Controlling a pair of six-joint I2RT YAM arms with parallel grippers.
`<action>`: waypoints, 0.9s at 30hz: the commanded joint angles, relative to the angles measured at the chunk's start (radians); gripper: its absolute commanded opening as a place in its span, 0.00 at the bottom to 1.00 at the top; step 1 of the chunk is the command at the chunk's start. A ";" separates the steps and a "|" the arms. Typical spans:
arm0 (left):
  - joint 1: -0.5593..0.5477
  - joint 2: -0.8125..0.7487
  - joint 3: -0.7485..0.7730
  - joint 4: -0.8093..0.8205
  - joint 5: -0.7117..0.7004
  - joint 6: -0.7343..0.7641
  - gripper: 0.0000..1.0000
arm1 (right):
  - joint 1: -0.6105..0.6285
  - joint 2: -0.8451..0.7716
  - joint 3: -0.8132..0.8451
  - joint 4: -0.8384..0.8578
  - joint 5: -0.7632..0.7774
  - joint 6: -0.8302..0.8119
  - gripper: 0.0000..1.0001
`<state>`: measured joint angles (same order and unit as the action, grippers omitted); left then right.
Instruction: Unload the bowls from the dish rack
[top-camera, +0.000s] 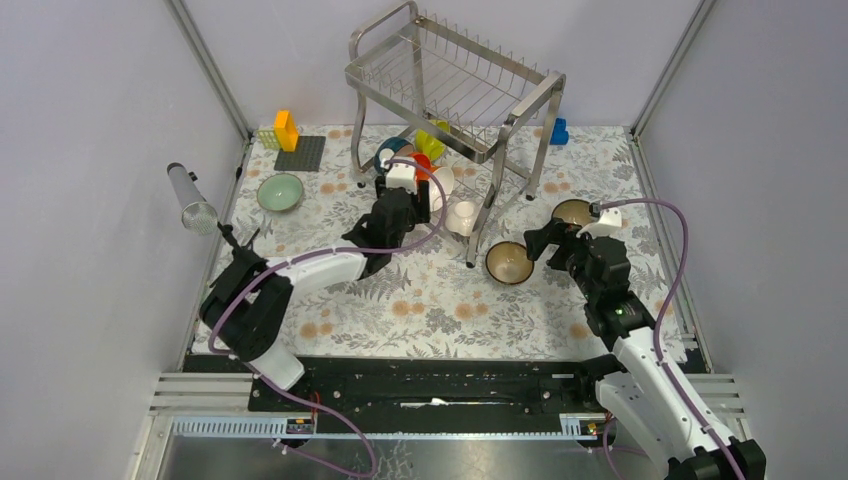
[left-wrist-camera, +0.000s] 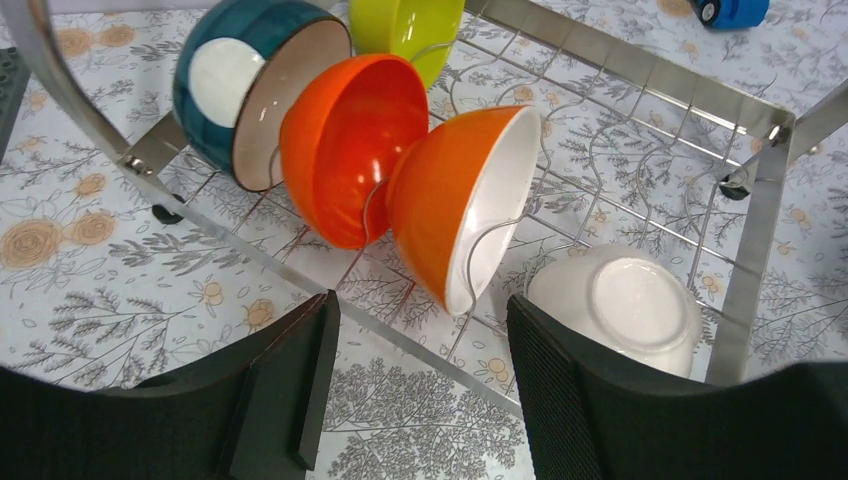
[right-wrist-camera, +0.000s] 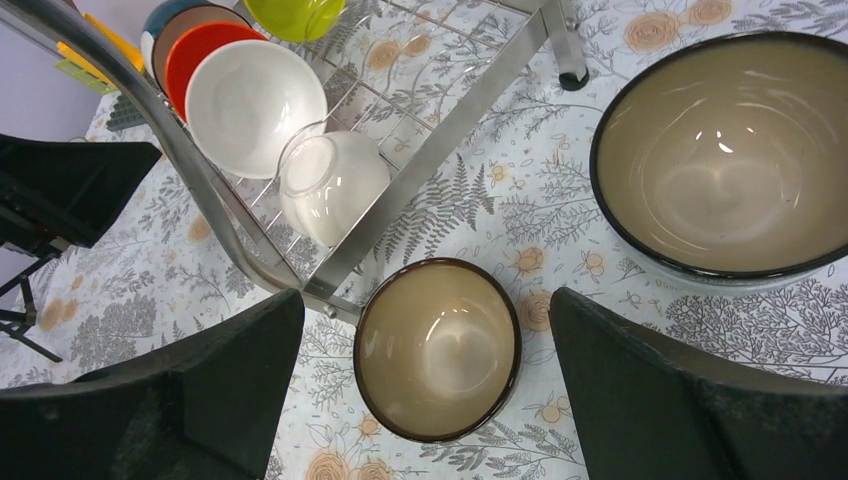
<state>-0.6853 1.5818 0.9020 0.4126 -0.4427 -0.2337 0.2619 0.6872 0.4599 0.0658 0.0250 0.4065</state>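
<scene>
The steel dish rack (top-camera: 455, 75) stands at the back. Its lower shelf holds a blue bowl (left-wrist-camera: 235, 85), a red-orange bowl (left-wrist-camera: 345, 140), an orange bowl with white inside (left-wrist-camera: 465, 200), a yellow-green bowl (left-wrist-camera: 405, 25) and an overturned white bowl (left-wrist-camera: 620, 305). My left gripper (left-wrist-camera: 420, 385) is open and empty, just in front of the orange bowl. My right gripper (right-wrist-camera: 430, 375) is open over a small brown bowl (right-wrist-camera: 437, 348) that rests on the table by the rack's leg. A larger brown bowl (right-wrist-camera: 725, 150) sits to its right. A pale green bowl (top-camera: 280, 192) sits on the table at left.
A yellow block (top-camera: 286, 130) stands on a dark baseplate (top-camera: 300, 153) at back left. A blue toy (top-camera: 558, 131) lies behind the rack. A metal cylinder (top-camera: 190, 198) juts in at the left wall. The rack's legs (top-camera: 478, 240) stand near both grippers.
</scene>
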 joint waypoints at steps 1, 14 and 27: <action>-0.020 0.069 0.085 0.037 -0.059 0.043 0.67 | 0.002 0.011 -0.006 0.049 0.011 0.019 1.00; -0.042 0.279 0.223 0.124 -0.192 0.127 0.66 | 0.002 -0.009 -0.019 0.052 0.005 0.025 1.00; -0.168 0.597 0.409 0.654 -0.795 0.825 0.43 | 0.002 -0.015 -0.030 0.055 0.025 0.025 1.00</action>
<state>-0.8055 2.0808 1.2438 0.6544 -0.9771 0.1627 0.2619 0.6861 0.4335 0.0738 0.0261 0.4244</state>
